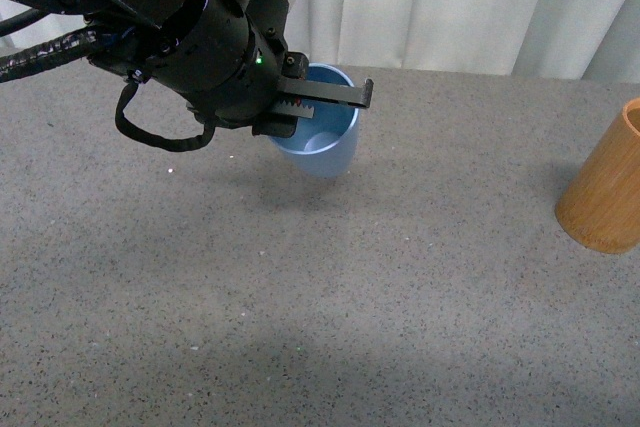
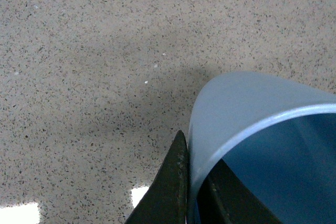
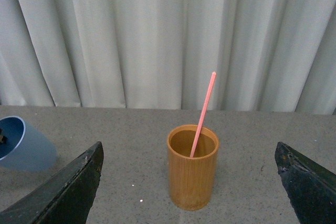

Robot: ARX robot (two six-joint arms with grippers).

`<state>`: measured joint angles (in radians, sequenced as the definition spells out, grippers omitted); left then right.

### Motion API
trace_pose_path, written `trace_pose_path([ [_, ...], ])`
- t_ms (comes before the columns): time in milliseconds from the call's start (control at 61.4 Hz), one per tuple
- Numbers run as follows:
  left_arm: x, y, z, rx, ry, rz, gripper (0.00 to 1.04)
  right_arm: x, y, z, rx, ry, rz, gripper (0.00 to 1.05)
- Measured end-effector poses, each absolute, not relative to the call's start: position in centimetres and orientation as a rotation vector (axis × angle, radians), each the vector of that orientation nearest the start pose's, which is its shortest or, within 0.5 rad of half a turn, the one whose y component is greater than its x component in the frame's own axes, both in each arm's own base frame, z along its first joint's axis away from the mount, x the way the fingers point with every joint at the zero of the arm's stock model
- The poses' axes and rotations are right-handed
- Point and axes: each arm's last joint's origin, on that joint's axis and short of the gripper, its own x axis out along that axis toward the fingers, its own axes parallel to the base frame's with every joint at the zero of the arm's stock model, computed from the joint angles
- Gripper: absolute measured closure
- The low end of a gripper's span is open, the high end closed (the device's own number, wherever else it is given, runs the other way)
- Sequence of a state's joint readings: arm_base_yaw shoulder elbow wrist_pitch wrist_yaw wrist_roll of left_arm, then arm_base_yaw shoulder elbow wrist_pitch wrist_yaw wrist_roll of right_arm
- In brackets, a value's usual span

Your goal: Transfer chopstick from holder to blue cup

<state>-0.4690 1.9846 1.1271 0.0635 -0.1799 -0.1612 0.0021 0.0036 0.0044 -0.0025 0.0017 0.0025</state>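
Observation:
My left gripper (image 1: pixel 325 107) is shut on the rim of the blue cup (image 1: pixel 325 147), which hangs tilted just above the grey tabletop at the back centre. In the left wrist view one finger (image 2: pixel 170 187) lies outside the blue cup's wall (image 2: pixel 236 108) and the other inside it. The orange-brown holder (image 3: pixel 192 169) stands upright, and one pinkish-red chopstick (image 3: pixel 203 111) leans out of it. My right gripper (image 3: pixel 189 182) is open, its fingers spread wide on either side of the holder and short of it. The holder (image 1: pixel 606 187) shows at the right edge of the front view.
A pale pleated curtain (image 1: pixel 450 7) closes off the back of the speckled grey table (image 1: pixel 350 327). The blue cup (image 3: pixel 23 145) also shows at the left edge of the right wrist view.

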Motion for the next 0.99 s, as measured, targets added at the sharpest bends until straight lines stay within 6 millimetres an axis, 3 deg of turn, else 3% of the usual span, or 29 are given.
trace_pose_path([
  [994,35.8,-17.4,11.1,0.149,0.836,-0.216,1.01,9.8,0.0,16.4,0.002,0.002,0.0,0.1],
])
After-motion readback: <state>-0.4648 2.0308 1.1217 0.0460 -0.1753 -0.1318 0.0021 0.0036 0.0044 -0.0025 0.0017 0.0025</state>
